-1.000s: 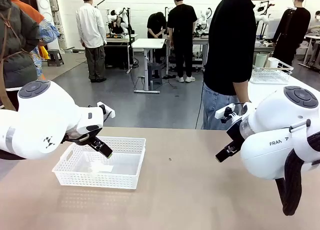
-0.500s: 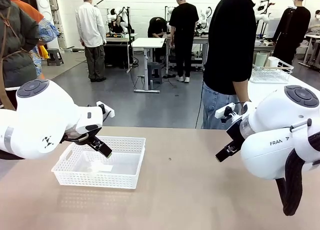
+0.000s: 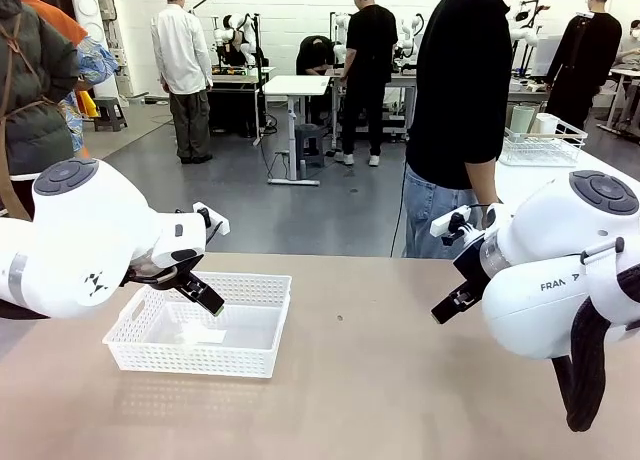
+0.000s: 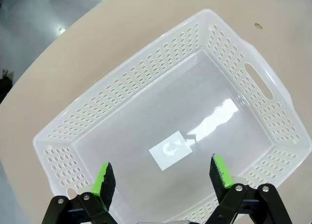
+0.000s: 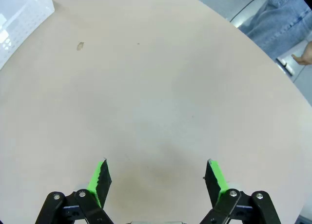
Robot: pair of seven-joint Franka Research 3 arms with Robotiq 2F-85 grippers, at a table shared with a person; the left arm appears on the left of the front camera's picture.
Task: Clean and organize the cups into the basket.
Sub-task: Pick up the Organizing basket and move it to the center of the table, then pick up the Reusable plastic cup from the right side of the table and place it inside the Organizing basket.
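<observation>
On the table: the basket (image 3: 190, 358) sits on the robot's left side of the tan table (image 3: 380, 400). It holds nothing but a small white sticker (image 3: 205, 335) on its floor.
Left gripper: the left gripper (image 3: 205, 296) hangs just above the basket. It touches nothing.
Left gripper's jaws: they are spread wide and hold nothing. In the left wrist view the basket floor shows between the two green pads (image 4: 104, 179).
Right gripper: the right gripper (image 3: 452, 304) hangs over bare table on the robot's right side, well apart from the basket.
Right gripper's jaws: they are also spread wide and empty, with only table top between them.
Cup: a pale green cup (image 3: 521, 118) stands upright in a white wire rack (image 3: 540, 152) on another table at the far right. It is well apart from both grippers and from the basket.
Person: a person (image 3: 462, 90) in a black top and blue jeans stands at the far side of the table, nearer the right arm. One hand (image 5: 305, 56) hangs down by the table edge.
Changed since a second ago: almost nothing. The basket lies in the same spot, both arms have hardly moved, and both sets of jaws are as wide as before. The person at the table stands in the same place, and the people farther back have shifted a little.
</observation>
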